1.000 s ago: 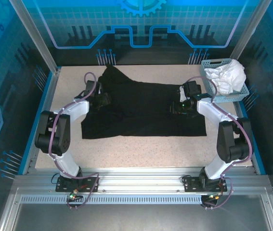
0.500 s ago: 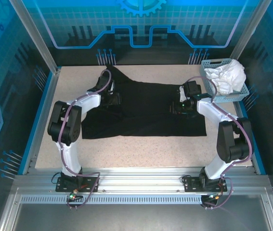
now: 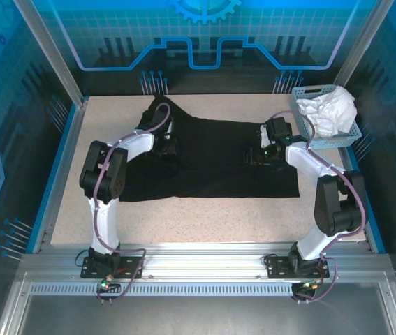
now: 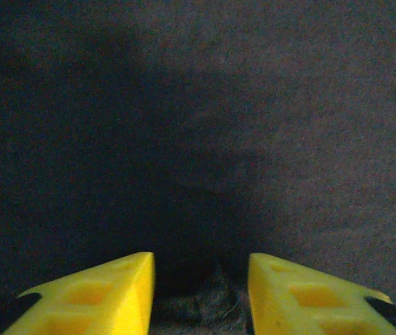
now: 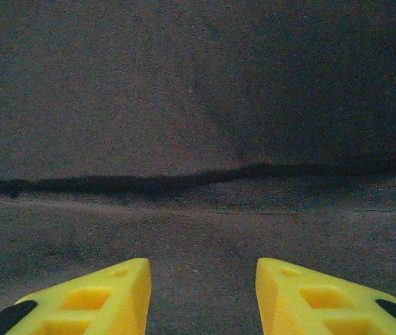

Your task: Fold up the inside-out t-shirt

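The inside-out t-shirt (image 3: pixel 211 171) lies spread black across the middle of the table, one sleeve pointing to the far left corner. My left gripper (image 3: pixel 169 145) is low over its upper left part. In the left wrist view the yellow fingers (image 4: pixel 114 293) stand apart on the cloth (image 4: pixel 253 105), and a small ruck of fabric (image 4: pixel 199 300) sits between them. My right gripper (image 3: pixel 258 155) is held above the shirt's right part. Its fingers (image 5: pixel 309 293) are apart over flat cloth (image 5: pixel 184 91), with a fold edge (image 5: pixel 184 183) running across ahead of them.
A pale blue basket (image 3: pixel 302 101) holding a white garment (image 3: pixel 330 108) stands at the far right corner. Bare speckled table (image 3: pixel 204 220) runs along the near side of the shirt. Blue rails and the cage posts border the table.
My left arm has swung right and farther in, from the shirt's left edge onto its upper left part, and its jaws have narrowed. The right arm has not moved.
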